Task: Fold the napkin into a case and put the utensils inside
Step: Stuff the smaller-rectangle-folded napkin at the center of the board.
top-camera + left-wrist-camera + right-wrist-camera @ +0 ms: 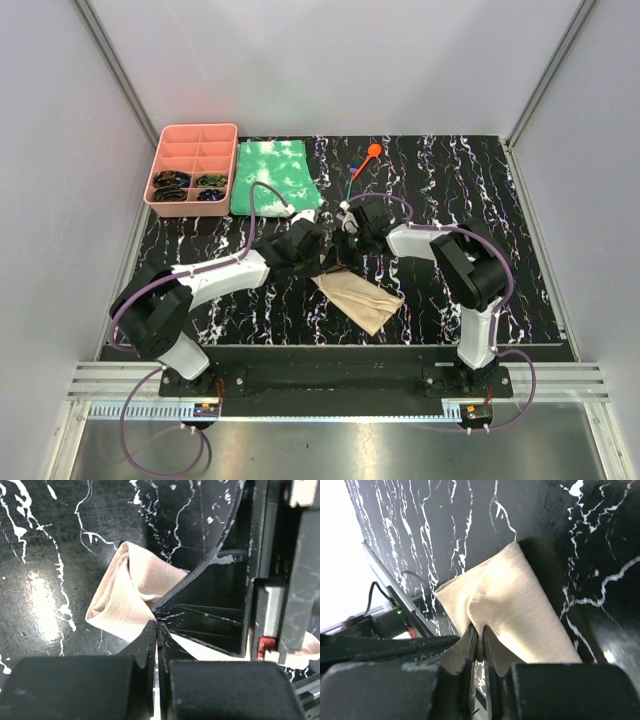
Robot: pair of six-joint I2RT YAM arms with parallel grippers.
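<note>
Top external, both wrists: napkin (360,298) mid-fold, utensils not in

Position: napkin lies near the middle of the worktop (480,200), in front of my two arms. It is doubled into a rough tan wedge, layers showing. Both my pincers meet at its far-left corner.

Right pincer (479,642): nearly closed, a ridge of napkin cloth pinched between the fingers and gathered up into them.

Left pincer (156,628): fully closed, tips at the napkin's folded edge. Cannot tell whether any cloth is caught between them.

Progress, my reading: some folds are made, but the cloth looks loose and bunched, not a finished case. No pocket opening is visible. Placing the utensils is not begun. Both lie at the far side of the worktop, well apart from the napkin.

Count:
- napkin: one
- utensils: two, an orange spoon (372,152) and a slim blue one (350,188), lying close to each other
- green-and-white cloth (275,175): one, far left
- pink divided tray (192,135): one, beside that cloth, dark small items in its nearer compartments
- pincers: two
</note>
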